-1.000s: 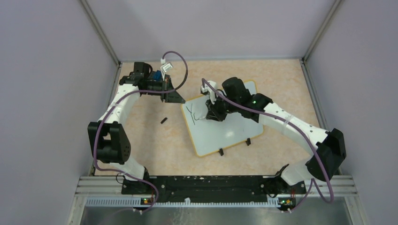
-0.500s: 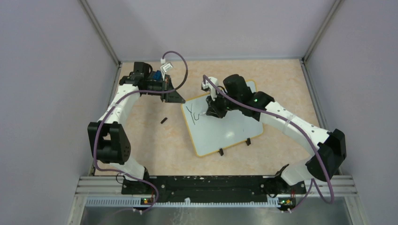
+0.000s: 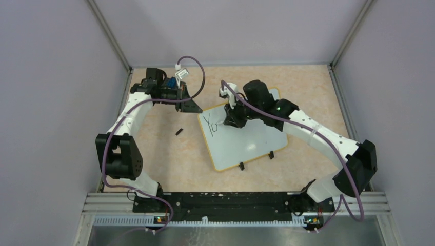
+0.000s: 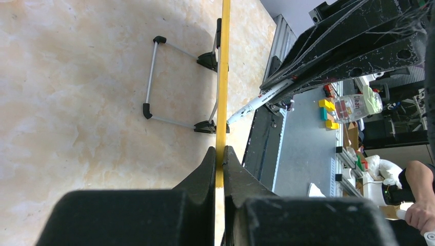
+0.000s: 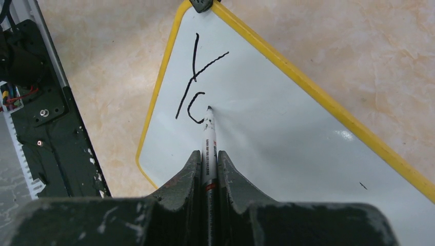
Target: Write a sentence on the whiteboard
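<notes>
The whiteboard (image 3: 246, 141) with a yellow rim lies tilted at mid-table. Black lettering (image 3: 210, 124) near its left corner reads "Y" plus an open curve; in the right wrist view the lettering (image 5: 197, 77) shows clearly. My right gripper (image 3: 229, 121) is shut on a white marker (image 5: 209, 134), whose tip touches the board at the end of the curve; in its own view the right gripper (image 5: 208, 156) pinches the barrel. My left gripper (image 3: 196, 108) is shut on the board's far-left corner; its own view shows the left gripper (image 4: 219, 154) clamped on the yellow rim (image 4: 224, 77).
A small black cap (image 3: 179, 131) lies on the table left of the board. Black clip feet (image 3: 241, 166) stick out at the board's near edge. A wire stand (image 4: 154, 77) shows under the board. Grey walls enclose the table; a metal rail (image 3: 225, 202) runs along the front.
My right gripper has moved slightly up and to the left with the marker, and the curve after the "Y" has grown. The left arm and the board have not moved.
</notes>
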Robot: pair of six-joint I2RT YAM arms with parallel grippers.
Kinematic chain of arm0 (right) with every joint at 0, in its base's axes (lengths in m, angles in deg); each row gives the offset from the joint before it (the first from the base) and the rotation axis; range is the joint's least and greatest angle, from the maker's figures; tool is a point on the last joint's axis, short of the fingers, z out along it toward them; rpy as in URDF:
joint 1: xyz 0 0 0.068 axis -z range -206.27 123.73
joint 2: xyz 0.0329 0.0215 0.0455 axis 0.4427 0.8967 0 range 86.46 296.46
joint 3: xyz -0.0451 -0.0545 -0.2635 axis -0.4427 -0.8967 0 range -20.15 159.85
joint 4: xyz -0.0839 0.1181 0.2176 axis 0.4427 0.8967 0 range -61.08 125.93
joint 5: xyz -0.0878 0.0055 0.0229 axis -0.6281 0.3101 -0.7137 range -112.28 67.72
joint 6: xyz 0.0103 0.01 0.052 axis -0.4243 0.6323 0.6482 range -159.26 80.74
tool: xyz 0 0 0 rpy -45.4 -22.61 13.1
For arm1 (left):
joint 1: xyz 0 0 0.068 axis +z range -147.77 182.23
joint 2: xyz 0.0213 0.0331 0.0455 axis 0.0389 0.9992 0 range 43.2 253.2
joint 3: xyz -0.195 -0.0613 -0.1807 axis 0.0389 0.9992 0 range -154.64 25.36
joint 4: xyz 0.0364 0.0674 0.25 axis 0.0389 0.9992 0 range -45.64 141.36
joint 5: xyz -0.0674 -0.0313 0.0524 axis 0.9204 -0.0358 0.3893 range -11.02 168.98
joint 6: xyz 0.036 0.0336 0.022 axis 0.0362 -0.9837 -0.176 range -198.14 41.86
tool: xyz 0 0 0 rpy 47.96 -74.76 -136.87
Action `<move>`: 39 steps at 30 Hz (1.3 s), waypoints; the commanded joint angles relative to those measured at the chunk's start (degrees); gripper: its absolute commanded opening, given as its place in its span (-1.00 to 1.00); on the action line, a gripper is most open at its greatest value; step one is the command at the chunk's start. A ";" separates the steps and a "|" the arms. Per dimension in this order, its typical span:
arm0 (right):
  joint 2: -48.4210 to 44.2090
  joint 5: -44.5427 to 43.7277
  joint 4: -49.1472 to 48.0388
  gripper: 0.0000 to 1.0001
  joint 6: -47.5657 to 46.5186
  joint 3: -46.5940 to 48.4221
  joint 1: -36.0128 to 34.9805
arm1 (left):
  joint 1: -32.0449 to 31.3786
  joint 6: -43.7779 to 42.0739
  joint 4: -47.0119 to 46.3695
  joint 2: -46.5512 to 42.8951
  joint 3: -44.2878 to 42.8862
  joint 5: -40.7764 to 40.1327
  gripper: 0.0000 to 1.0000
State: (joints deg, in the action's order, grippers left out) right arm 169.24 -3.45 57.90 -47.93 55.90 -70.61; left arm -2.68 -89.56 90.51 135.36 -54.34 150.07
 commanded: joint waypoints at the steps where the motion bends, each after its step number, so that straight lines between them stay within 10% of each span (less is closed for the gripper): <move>1: 1.20 -0.90 -2.75 -1.00 0.57 3.42 0.18 | -0.54 0.45 0.39 -2.16 0.61 1.32 -1.00; 39: -2.51 2.22 -1.37 -1.00 0.15 0.52 1.19 | -0.54 0.55 0.26 -2.07 0.57 0.83 -1.00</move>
State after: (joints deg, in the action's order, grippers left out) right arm 167.99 -0.83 57.70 -47.60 57.08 -69.93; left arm -2.68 -89.30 90.51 135.27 -54.32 150.16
